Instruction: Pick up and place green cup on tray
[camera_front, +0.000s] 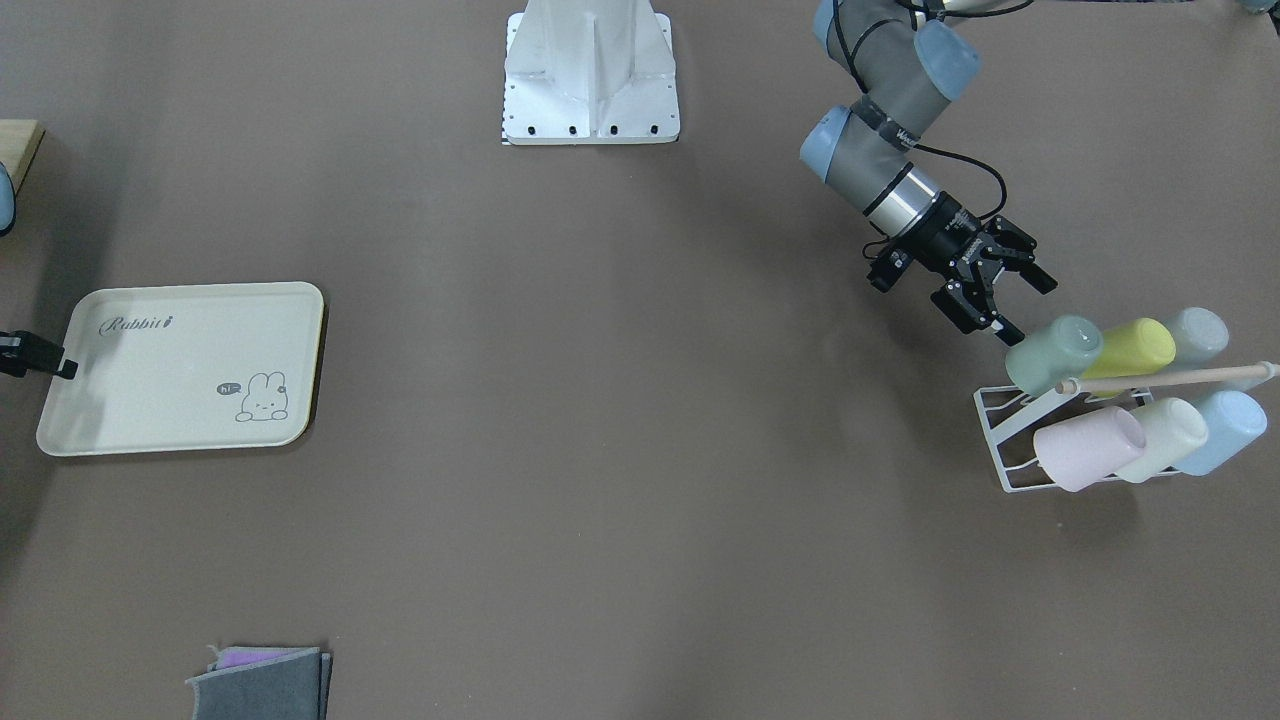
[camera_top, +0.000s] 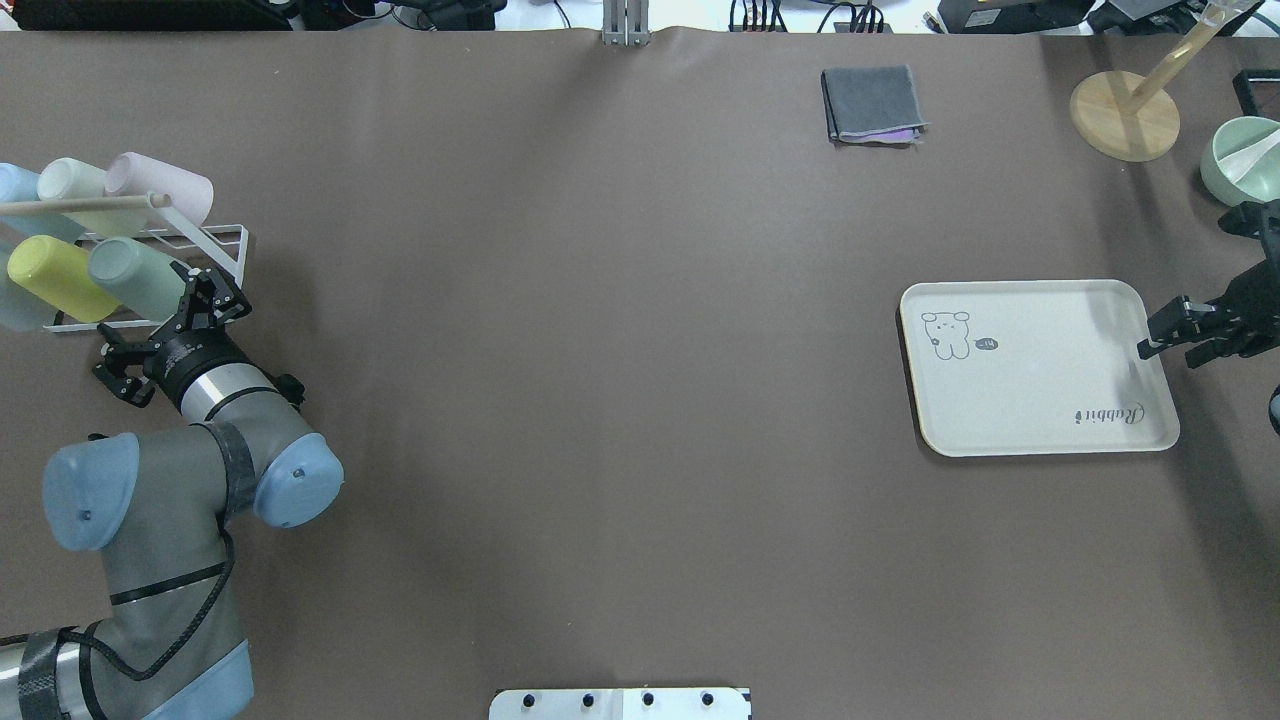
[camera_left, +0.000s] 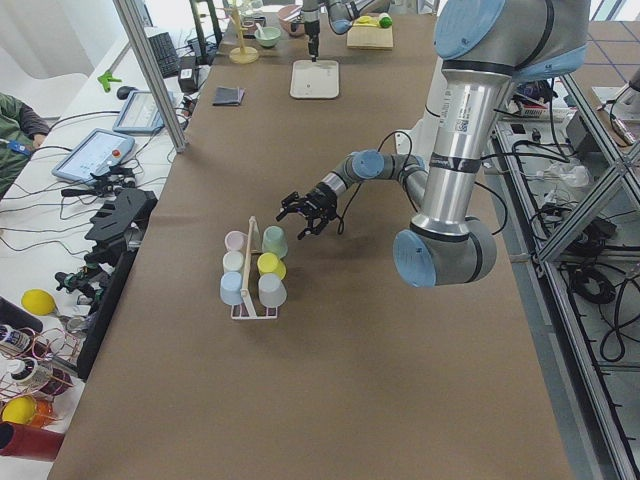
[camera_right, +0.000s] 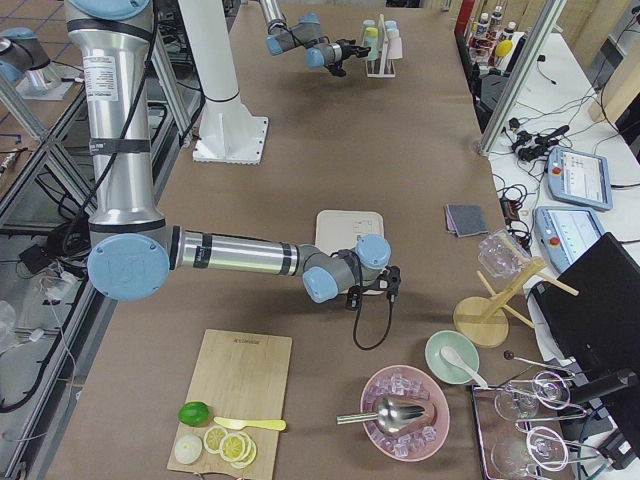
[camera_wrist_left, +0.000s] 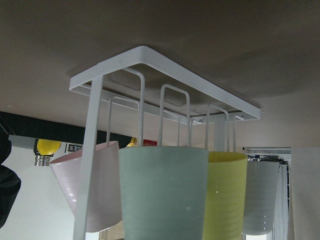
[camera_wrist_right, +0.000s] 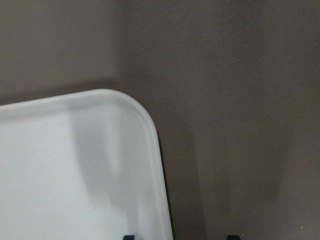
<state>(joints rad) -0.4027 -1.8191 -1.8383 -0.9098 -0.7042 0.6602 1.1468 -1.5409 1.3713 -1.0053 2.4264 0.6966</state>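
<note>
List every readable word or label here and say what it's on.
"Rabbit": script on the tray.
"hi": speech bubble beside the bunny drawing on the tray.
Lettering on the left arm: too blurred to read.

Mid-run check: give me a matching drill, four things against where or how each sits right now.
1 green cup
2 yellow cup
3 tray
4 left gripper

a open, beside the rack
b lying flat, nothing on it
c on the rack, end nearest the left gripper
d on the rack, next to the green cup

Pairs: 1-c, 2-d, 3-b, 4-a
</note>
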